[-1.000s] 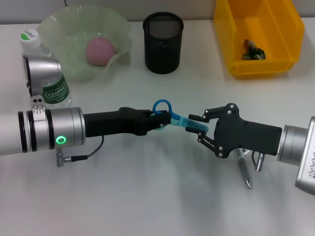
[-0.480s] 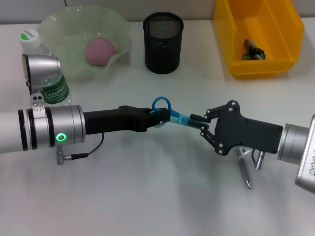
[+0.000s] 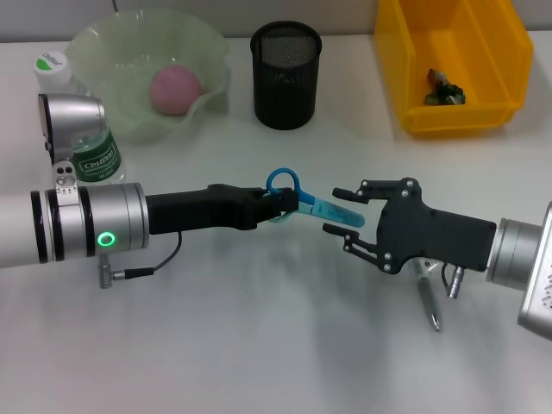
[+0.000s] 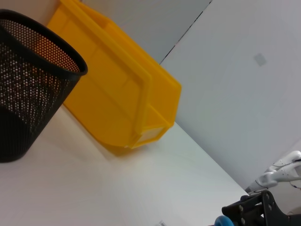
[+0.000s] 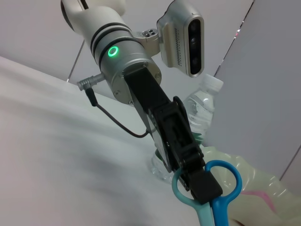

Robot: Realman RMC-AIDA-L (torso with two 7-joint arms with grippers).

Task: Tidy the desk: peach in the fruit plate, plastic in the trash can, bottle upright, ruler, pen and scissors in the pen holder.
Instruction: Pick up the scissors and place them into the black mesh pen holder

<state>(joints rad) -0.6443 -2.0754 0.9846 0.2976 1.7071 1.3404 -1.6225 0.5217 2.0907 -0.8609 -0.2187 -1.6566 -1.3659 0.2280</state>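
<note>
Mid-frame handover: left claw (image 3: 278, 205) pinches the scissors (image 3: 312, 203); right claw (image 3: 342, 211) spread. Next, probably carry them to the pen holder (image 3: 285, 75).

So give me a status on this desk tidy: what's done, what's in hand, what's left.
Done: the peach sits in the fruit plate, the plastic lies in the trash can, and the bottle stands upright. In hand: the left tool grips the scissors at the handles above the desk; the right tool is open beside the blade. Left: scissors and pen into the pen holder. No ruler is visible.
</note>
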